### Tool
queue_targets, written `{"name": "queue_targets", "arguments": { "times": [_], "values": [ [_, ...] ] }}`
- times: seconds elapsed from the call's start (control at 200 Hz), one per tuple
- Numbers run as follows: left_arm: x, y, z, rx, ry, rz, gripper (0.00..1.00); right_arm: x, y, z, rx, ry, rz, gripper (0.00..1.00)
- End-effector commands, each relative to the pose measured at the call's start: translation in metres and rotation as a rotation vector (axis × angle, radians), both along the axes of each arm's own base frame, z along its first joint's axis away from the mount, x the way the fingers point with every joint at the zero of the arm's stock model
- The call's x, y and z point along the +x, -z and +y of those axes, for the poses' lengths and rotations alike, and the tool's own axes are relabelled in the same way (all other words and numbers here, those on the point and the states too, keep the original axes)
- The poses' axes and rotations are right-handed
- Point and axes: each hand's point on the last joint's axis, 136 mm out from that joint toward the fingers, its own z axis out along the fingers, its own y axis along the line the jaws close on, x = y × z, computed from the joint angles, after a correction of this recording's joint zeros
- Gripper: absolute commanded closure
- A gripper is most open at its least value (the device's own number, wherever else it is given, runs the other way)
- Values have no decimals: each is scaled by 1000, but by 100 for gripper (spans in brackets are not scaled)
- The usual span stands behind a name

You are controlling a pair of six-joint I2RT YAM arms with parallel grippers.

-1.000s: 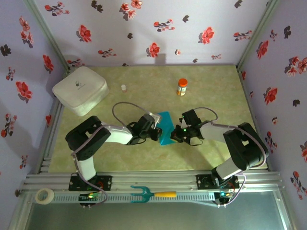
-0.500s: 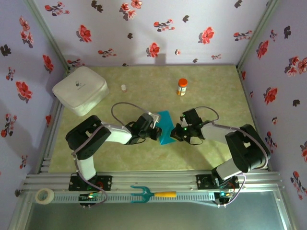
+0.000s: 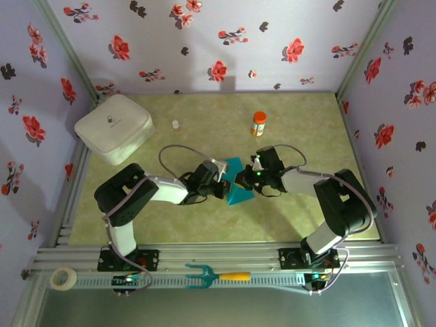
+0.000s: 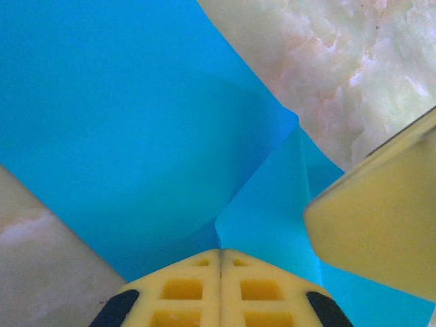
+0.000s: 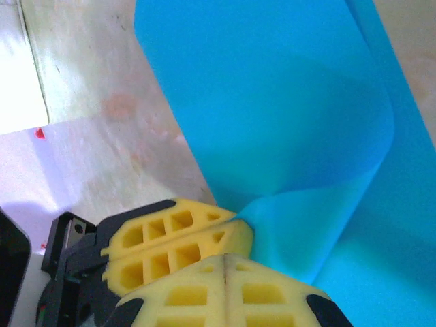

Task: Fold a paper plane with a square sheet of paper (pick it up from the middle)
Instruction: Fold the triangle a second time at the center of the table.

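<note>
Paper [image 3: 240, 195]: lying at the middle of the table [image 3: 306, 122], one part curling upward, a ridge buckling where the two grippers are meeting.
Left gripper [image 4: 219, 257]: fingers clenched and pinching the raised ridge near the paper's middle, with the arm reaching in from the left side.
Right gripper [image 5: 225, 264]: fingers clenched, sitting just beside the left gripper's tips. It is holding no paper, only moving above the sheet.
Reason for hold: judged from the task, the left gripper is holding the folded paper steady on the table while the closed right gripper is moving over it to work the fold.
Surroundings: a white box [image 3: 114, 127] is sitting at the far-left corner and an orange bottle [image 3: 259, 123] is standing near the far edge. Both are well apart from the paper.
Near edge: a pronged tool [image 3: 204, 276] and a tape roll [image 3: 63, 278] are lying on the rail.
Obstruction: the grippers are crowding each other, and each is blocking the other's room to shift along the ridge.
</note>
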Motion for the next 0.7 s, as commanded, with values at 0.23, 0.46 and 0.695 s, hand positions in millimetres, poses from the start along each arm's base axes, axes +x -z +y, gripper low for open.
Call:
{"name": "queue_targets", "arguments": {
  "times": [0.23, 0.46, 0.695],
  "values": [
    [-5, 24, 10, 78, 1, 63, 100, -2, 23, 1, 0, 2, 56, 100],
    [-7, 29, 12, 110, 9, 83, 100, -20, 52, -16, -64, 23, 113, 100],
    [-8, 30, 12, 120, 13, 93, 100, -3, 23, -11, -25, 26, 53, 98]
  ]
}}
